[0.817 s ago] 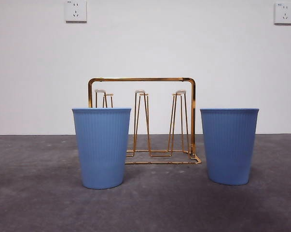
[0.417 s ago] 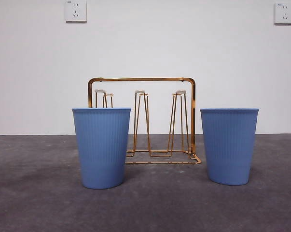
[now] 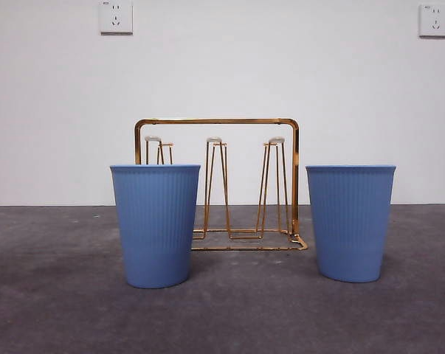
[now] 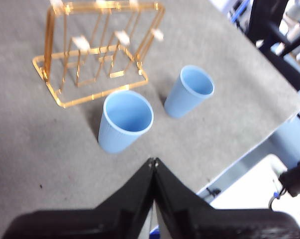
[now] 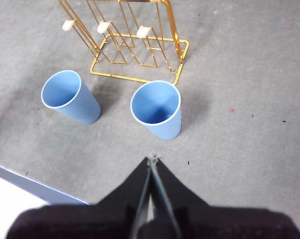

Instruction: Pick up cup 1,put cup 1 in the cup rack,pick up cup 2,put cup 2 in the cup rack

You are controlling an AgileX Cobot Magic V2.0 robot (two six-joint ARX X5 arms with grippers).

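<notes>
Two ribbed blue cups stand upright on the grey table, mouths up. In the front view the left cup (image 3: pixel 156 225) and the right cup (image 3: pixel 350 221) flank the gold wire cup rack (image 3: pixel 215 121), which stands behind them with nothing on its prongs. I cannot tell which is cup 1. My left gripper (image 4: pixel 153 162) hangs shut above the table, short of the left cup (image 4: pixel 126 121), with the right cup (image 4: pixel 190 91) and rack (image 4: pixel 81 43) beyond. My right gripper (image 5: pixel 152 160) is shut too, short of the right cup (image 5: pixel 157 109); the left cup (image 5: pixel 70 96) and rack (image 5: pixel 104 27) lie farther off.
A white wall with two sockets (image 3: pixel 115 16) (image 3: pixel 435 20) closes the back. The table's edge (image 4: pixel 259 142) runs close behind the left gripper, and the same edge (image 5: pixel 35 183) shows in the right wrist view. Neither arm shows in the front view.
</notes>
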